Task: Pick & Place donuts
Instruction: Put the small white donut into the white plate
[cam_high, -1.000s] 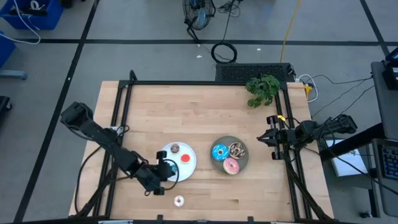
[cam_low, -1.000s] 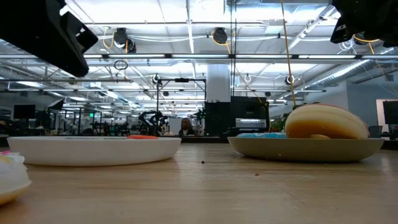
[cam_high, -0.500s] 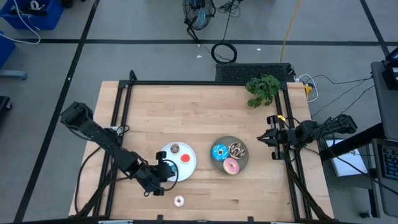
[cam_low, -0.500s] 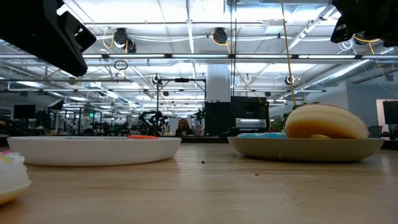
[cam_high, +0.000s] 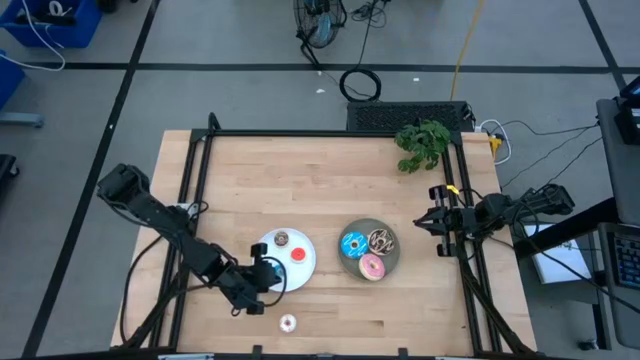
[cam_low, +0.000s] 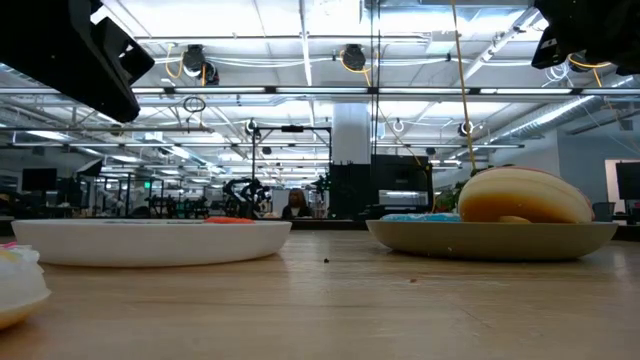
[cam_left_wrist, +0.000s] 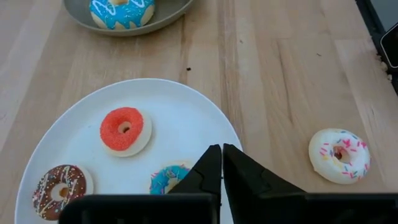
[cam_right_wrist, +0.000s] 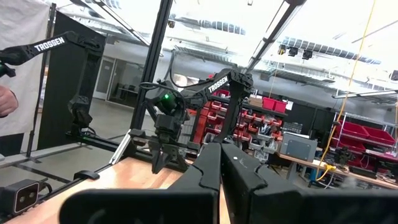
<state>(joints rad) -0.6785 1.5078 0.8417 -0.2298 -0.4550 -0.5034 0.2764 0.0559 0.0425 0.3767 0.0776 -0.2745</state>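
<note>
My left gripper (cam_high: 270, 276) is shut and hovers over the near-left part of the white plate (cam_high: 303, 270); in the low view it hangs well above the table (cam_low: 70, 50). On that plate lie the tiny red donut (cam_left_wrist: 125, 129), the tiny brown donut (cam_left_wrist: 59, 186) and the tiny blue donut (cam_left_wrist: 166, 178), half hidden behind my finger. The tiny white sprinkled donut (cam_left_wrist: 339, 154) rests flat on the table, nearer than the plate (cam_high: 288, 322). The grey plate (cam_high: 392, 258) holds the larger blue (cam_high: 353, 243), brown striped (cam_high: 381, 239) and pink (cam_high: 372, 267) donuts. My right gripper (cam_high: 428, 222) waits, shut, at the table's right edge.
A green leafy plant (cam_high: 422, 143) lies at the far right corner of the table. A black frame rail (cam_high: 330, 133) runs round the table's edges. Bare wood stretches across the far half of the table. A person's hand (cam_right_wrist: 6, 99) shows in the room beyond.
</note>
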